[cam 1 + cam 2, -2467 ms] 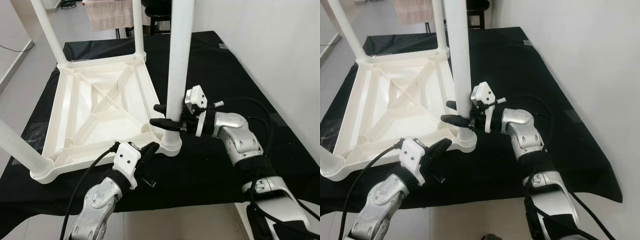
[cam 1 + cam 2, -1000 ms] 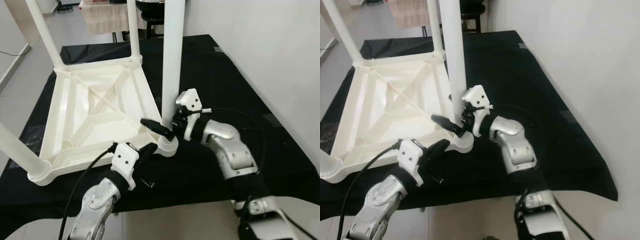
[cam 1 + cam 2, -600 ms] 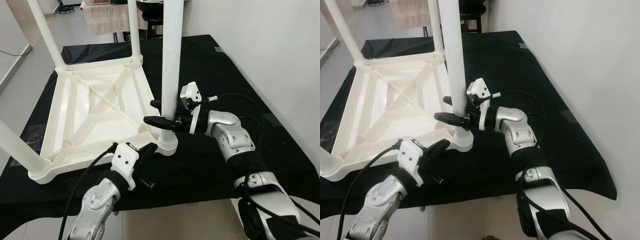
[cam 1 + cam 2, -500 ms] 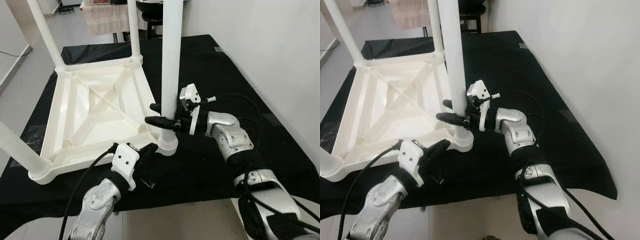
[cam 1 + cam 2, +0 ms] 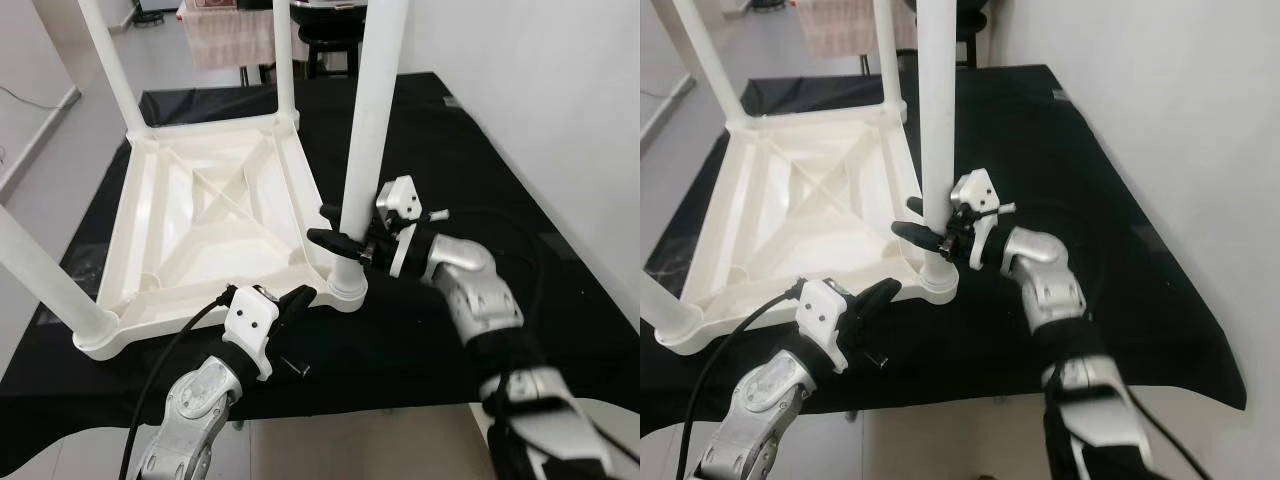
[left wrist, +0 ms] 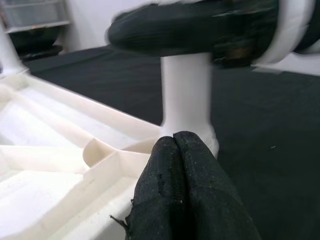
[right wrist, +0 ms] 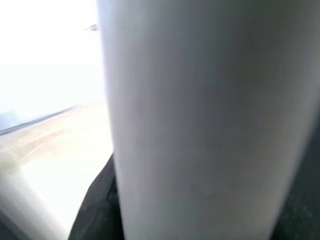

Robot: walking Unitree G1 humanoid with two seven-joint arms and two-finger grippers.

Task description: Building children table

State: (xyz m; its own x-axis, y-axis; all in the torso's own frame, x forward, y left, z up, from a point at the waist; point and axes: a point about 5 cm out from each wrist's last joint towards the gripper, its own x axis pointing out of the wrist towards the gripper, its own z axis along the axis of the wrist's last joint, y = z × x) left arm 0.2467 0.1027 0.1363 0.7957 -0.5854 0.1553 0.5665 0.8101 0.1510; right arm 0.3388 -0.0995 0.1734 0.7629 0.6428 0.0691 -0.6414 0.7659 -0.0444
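Clamping table leg (image 5: 365, 150), right pincer (image 5: 333, 230); left pincer (image 5: 298, 299) closed at tabletop (image 5: 200, 225) corner

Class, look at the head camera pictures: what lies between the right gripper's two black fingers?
The white table leg stands between them: the right gripper clasps it just above the corner socket of the upturned tabletop. Both eye views show it.

Table legs' (image 5: 372, 120) tops cut off
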